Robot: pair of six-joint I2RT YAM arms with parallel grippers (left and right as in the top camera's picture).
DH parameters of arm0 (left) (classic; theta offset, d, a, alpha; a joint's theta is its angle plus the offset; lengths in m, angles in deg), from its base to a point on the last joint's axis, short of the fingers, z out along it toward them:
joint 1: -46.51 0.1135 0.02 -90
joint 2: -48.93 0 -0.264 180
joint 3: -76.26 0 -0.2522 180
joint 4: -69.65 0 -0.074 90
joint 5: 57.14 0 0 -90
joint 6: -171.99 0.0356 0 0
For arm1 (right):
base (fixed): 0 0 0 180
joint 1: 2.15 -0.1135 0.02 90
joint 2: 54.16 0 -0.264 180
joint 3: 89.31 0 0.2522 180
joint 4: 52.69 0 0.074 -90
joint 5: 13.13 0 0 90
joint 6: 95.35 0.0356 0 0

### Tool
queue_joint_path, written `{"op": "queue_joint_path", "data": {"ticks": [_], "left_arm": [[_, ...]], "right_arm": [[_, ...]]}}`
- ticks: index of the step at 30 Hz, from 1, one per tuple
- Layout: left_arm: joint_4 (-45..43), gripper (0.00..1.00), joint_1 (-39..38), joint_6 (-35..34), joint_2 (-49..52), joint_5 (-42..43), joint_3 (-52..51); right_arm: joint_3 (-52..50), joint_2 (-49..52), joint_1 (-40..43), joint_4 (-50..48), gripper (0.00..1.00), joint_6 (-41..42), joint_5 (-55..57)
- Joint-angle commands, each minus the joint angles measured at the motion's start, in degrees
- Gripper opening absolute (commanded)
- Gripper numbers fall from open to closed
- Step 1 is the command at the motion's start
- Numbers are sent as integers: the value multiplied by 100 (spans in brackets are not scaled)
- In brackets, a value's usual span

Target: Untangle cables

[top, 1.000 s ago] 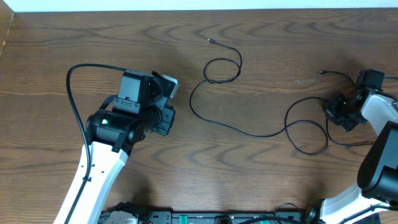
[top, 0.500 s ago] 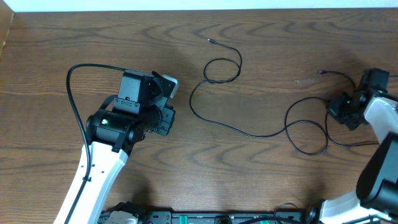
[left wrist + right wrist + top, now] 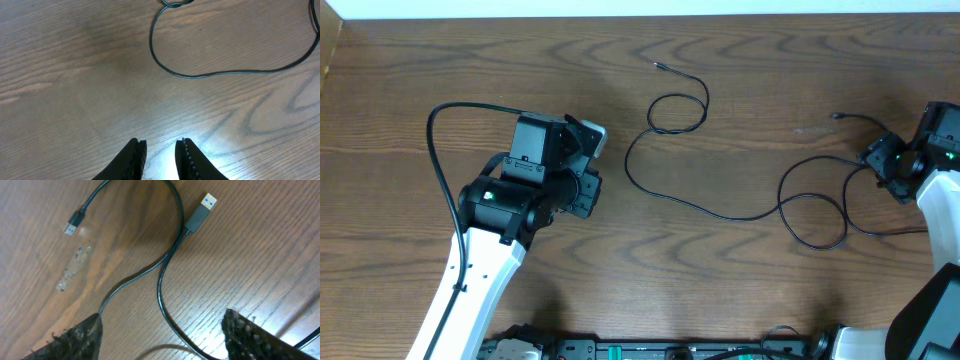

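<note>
Thin black cables [image 3: 720, 213] lie loose on the wooden table, from a small loop [image 3: 678, 112] in the middle to wider loops [image 3: 817, 222] on the right. My right gripper [image 3: 892, 165] hovers over their right end, open wide. In the right wrist view its gripper [image 3: 162, 337] straddles two cables [image 3: 165, 287] that rest on the wood, untouched; one ends in a silver USB plug [image 3: 201, 209], the other in a small plug [image 3: 75, 221]. My left gripper [image 3: 588, 160] stands left of the loop, its gripper [image 3: 160, 150] slightly open and empty, with a cable [image 3: 200, 75] ahead of it.
A pale scuff [image 3: 72, 270] marks the wood near the small plug. The left arm's own thick black cable [image 3: 440, 160] arcs over the table's left side. A pale wall strip [image 3: 640, 8] runs along the far edge, and a rig [image 3: 670, 350] sits at the front edge.
My right gripper has gone from shut to wide open and risen; the cable end lies loose on the table. The left arm has not moved.
</note>
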Motion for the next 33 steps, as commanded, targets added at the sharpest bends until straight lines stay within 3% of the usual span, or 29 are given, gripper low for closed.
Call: {"op": "queue_joint_path", "data": {"ticks": [1,4,7,11,23,28,33], "left_arm": [[20,26,-2,11,13,-72,7],[20,26,-2,11,13,-72,7],[22,26,-2,9,13,-72,7],[31,26,-2,9,13,-72,7],[44,26,-2,9,13,-74,7],[42,26,-2,11,13,-74,7],[39,26,-2,11,13,-74,7]], "right_arm": [[-31,238,-22,20,73,-120,120],[-31,546,-22,15,67,-195,122],[-31,925,-22,-37,51,-190,90],[-31,1381,-24,-162,41,-192,33],[-31,1622,-26,-393,43,-190,33],[-31,1622,-26,-382,33,-192,-210],[-31,1622,-46,-435,37,-1117,-2238]]}}
